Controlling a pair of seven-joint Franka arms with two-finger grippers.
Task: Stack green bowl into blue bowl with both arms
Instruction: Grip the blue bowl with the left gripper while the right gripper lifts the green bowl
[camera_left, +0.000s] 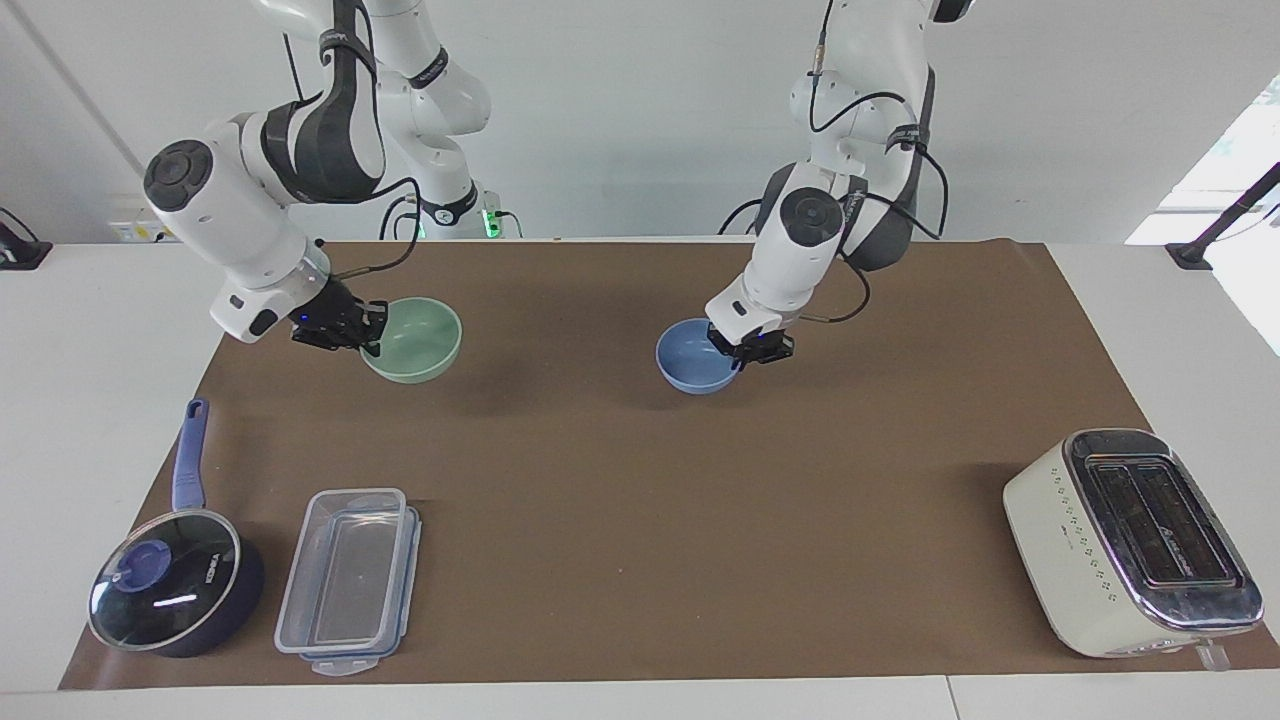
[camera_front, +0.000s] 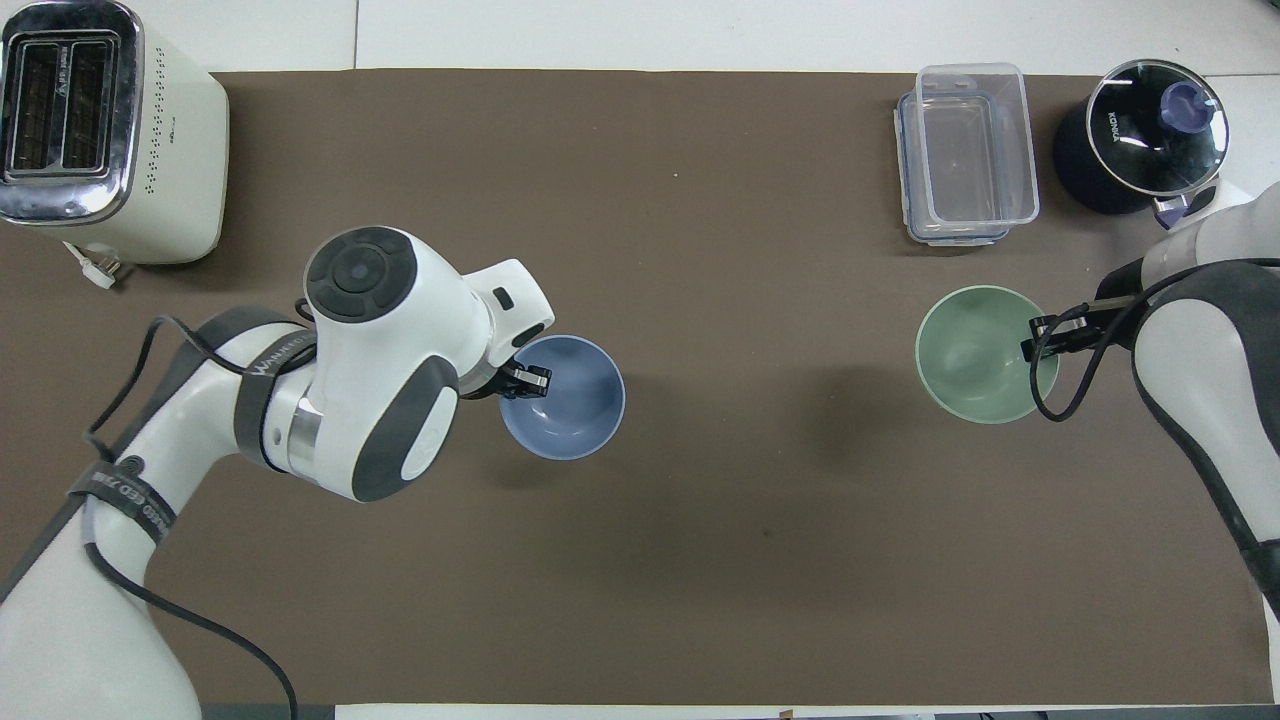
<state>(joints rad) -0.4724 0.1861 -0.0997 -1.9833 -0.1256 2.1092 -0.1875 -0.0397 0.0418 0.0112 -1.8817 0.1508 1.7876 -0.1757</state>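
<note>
The blue bowl (camera_left: 697, 368) is held by its rim in the clenched left gripper (camera_left: 748, 352) and is carried above the brown mat (camera_left: 640, 500) near the middle of the bench. The green bowl (camera_left: 413, 338) is gripped by its rim in the clenched right gripper (camera_left: 345, 329) and is raised over the right arm's end of the mat, well apart from the blue bowl. A lidded pot (camera_left: 175, 590), a clear container (camera_left: 348, 578) and a toaster (camera_left: 1130, 540) are set along the mat's edge farthest from the robots.
</note>
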